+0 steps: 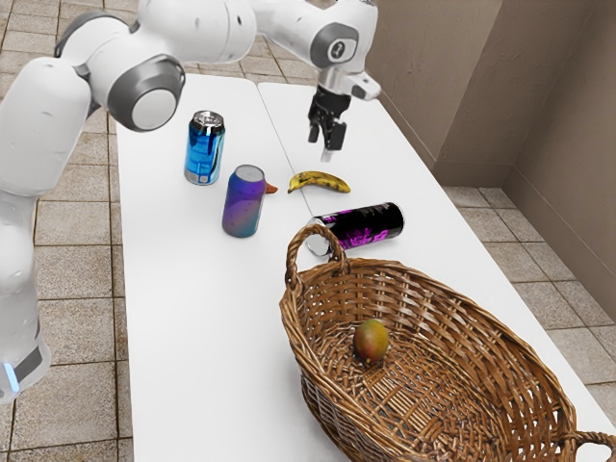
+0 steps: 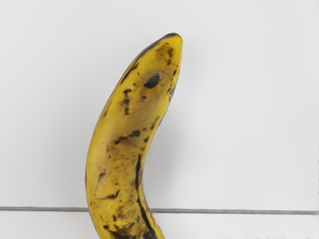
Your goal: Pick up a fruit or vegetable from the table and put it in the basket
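One round red-green fruit (image 1: pixel 371 341) is in the brown basket (image 1: pixel 322 380). A spotty yellow banana (image 1: pixel 320 182) lies on the white worktop (image 1: pixel 207 318), near my gripper (image 1: pixel 325 144); its fingers are apart. The black can (image 1: pixel 361 229) has pink marks too small to read.

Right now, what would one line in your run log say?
Gripper: above table | banana: on table, unheld | mango-like fruit: in basket

Blue can (image 1: pixel 204 152) upright; purple-teal can (image 1: pixel 243 204) upright, near it; black-and-magenta can (image 1: pixel 364 229) lying on its side, apart from both; beige tiled floor (image 1: pixel 79 300); brown wall (image 1: pixel 568 115) at the exterior view's right.
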